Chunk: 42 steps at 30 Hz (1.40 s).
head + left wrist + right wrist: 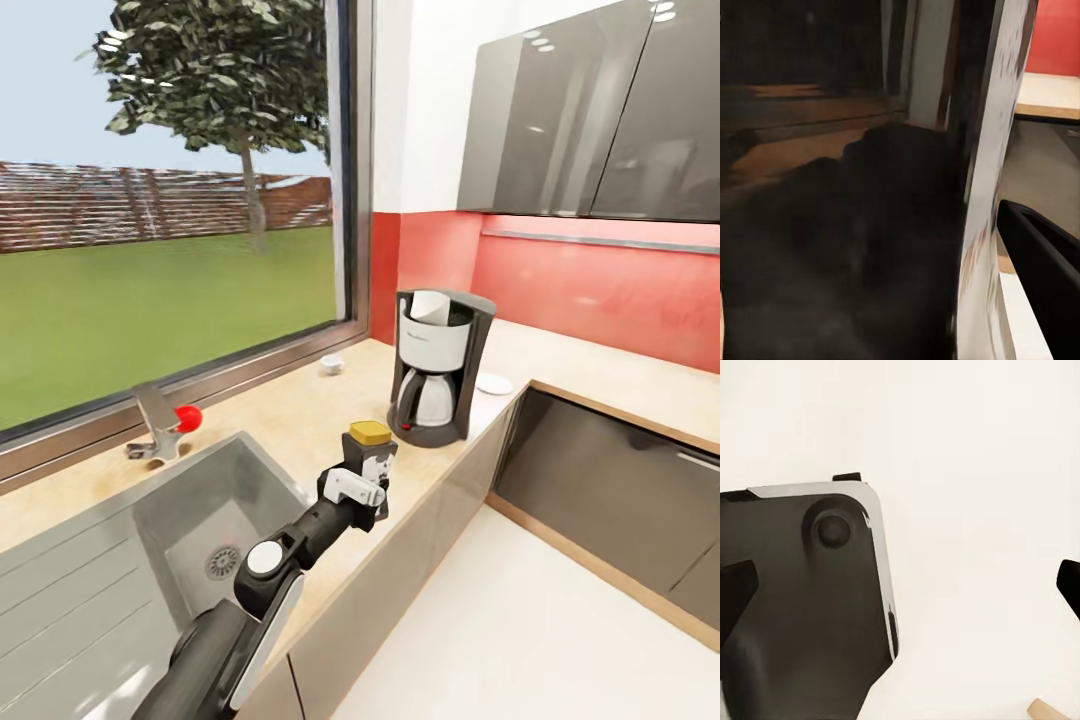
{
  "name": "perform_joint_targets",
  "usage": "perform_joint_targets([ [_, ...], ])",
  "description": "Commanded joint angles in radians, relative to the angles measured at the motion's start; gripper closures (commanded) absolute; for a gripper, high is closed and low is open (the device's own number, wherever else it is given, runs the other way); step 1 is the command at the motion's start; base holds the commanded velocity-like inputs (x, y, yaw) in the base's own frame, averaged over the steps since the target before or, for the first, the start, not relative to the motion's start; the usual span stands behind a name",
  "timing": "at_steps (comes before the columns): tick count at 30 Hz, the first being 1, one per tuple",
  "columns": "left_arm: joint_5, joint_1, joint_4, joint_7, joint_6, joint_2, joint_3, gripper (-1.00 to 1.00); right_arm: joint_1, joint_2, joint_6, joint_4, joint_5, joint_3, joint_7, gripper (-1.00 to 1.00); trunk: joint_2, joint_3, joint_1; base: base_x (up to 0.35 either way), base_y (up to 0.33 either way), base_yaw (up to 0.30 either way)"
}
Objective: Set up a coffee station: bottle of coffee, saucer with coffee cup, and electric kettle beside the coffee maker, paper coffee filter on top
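The desk [300, 410] runs along the window and turns the corner under the red wall, with the steel sink [190, 520] set into it at the robot's left. The coffee maker [437, 365] stands near the corner with a white paper filter [430, 305] already sitting in its basket. Just beside it, on the far side, lies the saucer [494, 383]; the cup [331, 364] sits well apart from it, back by the window.

The left gripper [372, 478] is closed around the coffee jar [369, 450], held upright with its yellow lid on top, near the desk's front edge and short of the coffee maker. In the left wrist view the dark jar [870, 225] crowds the lens.

The main risk, as I judge it, is the front edge: set down here, the jar could overhang and tip to the floor. Carried onward too fast (the coffee maker is close), it could knock the carafe or shake the filter loose. A late release could also drag the jar over.

The right gripper [900, 585] hangs with its fingers spread wide, holding nothing.
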Motion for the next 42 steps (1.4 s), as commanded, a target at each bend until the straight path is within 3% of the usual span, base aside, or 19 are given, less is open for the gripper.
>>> perform_joint_targets([
  [1,0.007,-0.001,-0.001,0.0,0.007,0.0,0.001,1.0,-0.001,0.0,-0.003,0.0,0.011,-0.006,-0.001,-1.0,-0.002,-0.002,0.001,0.028,-0.023,0.0],
  [4,0.007,-0.001,-0.001,0.009,0.006,0.0,0.001,1.0,-0.001,-0.003,-0.003,0.0,0.011,-0.005,0.001,-1.0,-0.002,-0.002,0.001,0.014,-0.011,0.0],
  [6,0.009,-0.001,0.017,0.056,0.004,-0.001,0.002,1.0,-0.001,-0.007,-0.003,0.0,0.011,-0.005,0.003,-1.0,-0.002,-0.002,0.001,0.004,-0.003,0.0],
  [7,0.009,-0.006,0.06,0.087,-0.016,-0.005,0.002,1.0,-0.001,-0.008,-0.003,0.0,0.011,-0.005,0.004,-1.0,-0.002,-0.002,0.001,0.001,-0.001,0.0],
  [8,0.01,-0.028,0.197,0.173,-0.117,-0.01,0.002,1.0,-0.001,-0.007,-0.003,0.0,0.013,-0.001,0.004,-1.0,-0.002,-0.002,0.001,0.0,0.0,0.0],
  [10,0.013,-0.07,0.26,0.242,-0.161,-0.012,0.002,1.0,-0.001,-0.007,-0.003,0.0,0.013,0.0,0.004,-1.0,-0.002,-0.002,0.001,0.0,0.0,0.0],
  [17,0.023,-0.23,0.441,0.336,-0.194,-0.021,0.005,1.0,-0.001,-0.007,-0.002,0.001,0.012,-0.001,0.003,-1.0,-0.002,-0.002,0.001,0.0,0.0,0.0],
  [18,0.03,-0.274,0.52,0.377,-0.245,-0.023,0.005,1.0,-0.001,-0.007,-0.002,0.001,0.012,-0.002,0.003,-1.0,-0.002,-0.002,0.001,0.0,0.0,0.0],
  [21,0.051,-0.313,0.601,0.416,-0.31,-0.026,0.005,1.0,-0.001,-0.007,-0.003,0.001,0.012,-0.001,0.003,-1.0,-0.002,-0.002,0.001,0.0,0.0,0.0],
  [22,0.073,-0.33,0.668,0.441,-0.365,-0.028,0.006,1.0,-0.001,-0.007,-0.003,0.002,0.012,-0.001,0.004,-1.0,-0.002,-0.002,0.001,0.0,0.0,0.0],
  [24,0.092,-0.336,0.719,0.455,-0.435,-0.03,0.006,1.0,-0.001,-0.007,-0.003,0.003,0.012,0.0,0.004,-1.0,-0.002,-0.002,0.001,0.0,0.0,0.0],
  [29,0.107,-0.335,0.756,0.501,-0.512,-0.041,0.004,1.0,-0.001,-0.007,-0.003,0.003,0.012,0.001,0.002,-1.0,-0.002,-0.002,0.001,0.0,0.0,0.0],
  [42,0.105,-0.328,0.763,0.524,-0.522,-0.042,0.003,1.0,-0.001,-0.007,-0.003,0.003,0.014,0.001,0.001,-1.0,-0.002,-0.002,0.001,0.089,-0.178,0.0],
])
